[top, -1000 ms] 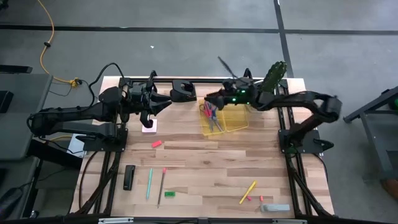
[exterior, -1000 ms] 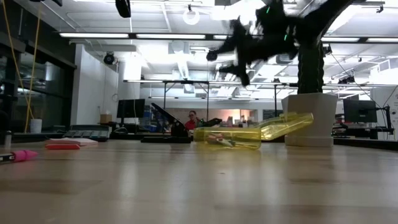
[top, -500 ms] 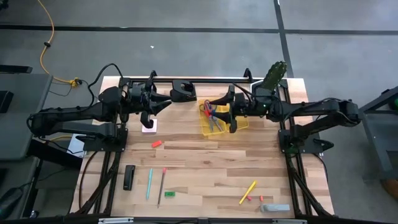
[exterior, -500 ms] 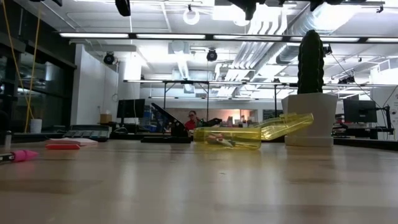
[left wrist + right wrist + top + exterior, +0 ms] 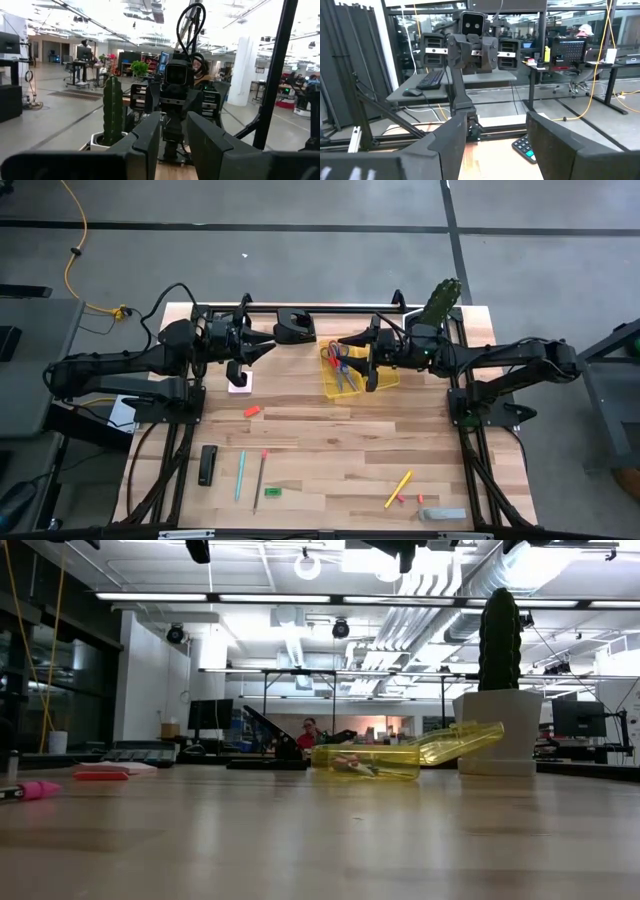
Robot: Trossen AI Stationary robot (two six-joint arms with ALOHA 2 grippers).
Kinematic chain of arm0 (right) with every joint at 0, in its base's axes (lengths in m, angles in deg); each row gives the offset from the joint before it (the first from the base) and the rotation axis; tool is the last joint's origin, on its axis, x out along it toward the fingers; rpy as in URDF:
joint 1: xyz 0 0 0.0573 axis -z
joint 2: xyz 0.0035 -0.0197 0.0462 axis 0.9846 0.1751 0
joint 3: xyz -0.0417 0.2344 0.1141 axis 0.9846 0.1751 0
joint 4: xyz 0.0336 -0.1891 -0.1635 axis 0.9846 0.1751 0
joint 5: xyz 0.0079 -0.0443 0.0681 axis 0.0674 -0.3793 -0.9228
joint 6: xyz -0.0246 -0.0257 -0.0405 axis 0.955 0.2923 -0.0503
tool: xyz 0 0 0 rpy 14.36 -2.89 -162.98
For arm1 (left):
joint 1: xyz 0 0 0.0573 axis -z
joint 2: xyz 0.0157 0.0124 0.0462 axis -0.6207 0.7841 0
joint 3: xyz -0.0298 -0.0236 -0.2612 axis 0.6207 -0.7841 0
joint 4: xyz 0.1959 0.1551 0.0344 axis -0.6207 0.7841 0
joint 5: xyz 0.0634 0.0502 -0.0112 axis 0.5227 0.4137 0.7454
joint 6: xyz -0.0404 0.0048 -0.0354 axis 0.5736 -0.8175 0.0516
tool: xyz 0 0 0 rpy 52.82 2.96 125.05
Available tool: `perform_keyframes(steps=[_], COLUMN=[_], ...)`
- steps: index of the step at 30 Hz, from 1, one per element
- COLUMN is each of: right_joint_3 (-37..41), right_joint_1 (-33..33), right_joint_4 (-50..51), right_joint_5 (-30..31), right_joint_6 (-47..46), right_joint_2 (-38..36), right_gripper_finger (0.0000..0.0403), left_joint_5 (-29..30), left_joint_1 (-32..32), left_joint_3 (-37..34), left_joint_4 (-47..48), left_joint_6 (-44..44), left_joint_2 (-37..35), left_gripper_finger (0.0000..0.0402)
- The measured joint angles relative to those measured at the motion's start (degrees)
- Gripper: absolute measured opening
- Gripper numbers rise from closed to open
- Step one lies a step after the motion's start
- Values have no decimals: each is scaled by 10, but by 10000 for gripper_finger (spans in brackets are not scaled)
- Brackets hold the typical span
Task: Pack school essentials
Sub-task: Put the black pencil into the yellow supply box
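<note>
Wooden table (image 5: pixel 330 450), items as laid out. Yellow transparent case (image 5: pixel 358 373), lid open, near the middle of the far edge; holds red-handled scissors (image 5: pixel 334 361) and blue-handled scissors (image 5: pixel 342 370), lying together inside. In the low view the case (image 5: pixel 365 760) sits flat with its lid tilted up toward a white pot holding a cactus (image 5: pixel 498 640) at the far right corner. Pale pink square pad (image 5: pixel 240 384), toward the far left part of the table. Pink bit (image 5: pixel 252 411), nearer the middle, apart from the pad. Black bar (image 5: pixel 207 464), near the left edge toward the near side. Teal pencil (image 5: pixel 240 475) and brown pencil (image 5: pixel 260 478), side by side just beside the bar. Green eraser (image 5: pixel 272 493), close to the near edge by the brown pencil's end. Yellow pencil (image 5: pixel 398 489), near right area, with small pink pieces (image 5: pixel 403 498) beside it. Left gripper (image 5: pixel 255 348), held above the far left area over the pad, fingers parted, empty. Right gripper (image 5: pixel 355 355), held over the case, fingers parted, empty; the right wrist view shows a clear gap between its fingers (image 5: pixel 452 145).
</note>
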Motion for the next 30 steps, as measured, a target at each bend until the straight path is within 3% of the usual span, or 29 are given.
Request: perform_keyframes(steps=[11, 18, 23, 30], right_joint_3=[0, 1, 1, 1], right_joint_1=[1, 1, 1, 1], right_joint_4=[0, 0, 0, 0], right_joint_5=[0, 0, 0, 0], right_joint_6=[0, 0, 0, 0], right_joint_2=[0, 0, 0, 0], right_gripper_finger=[199, 199, 199, 199], left_joint_5=[79, 134, 140, 152], left_joint_1=[51, 99, 117, 139], left_joint_3=[10, 65, 114, 208], left_joint_4=[18, 115, 182, 367], left_joint_6=[20, 9, 1, -1], left_joint_2=[14, 50, 88, 134], left_gripper_finger=[88, 106, 127, 165])
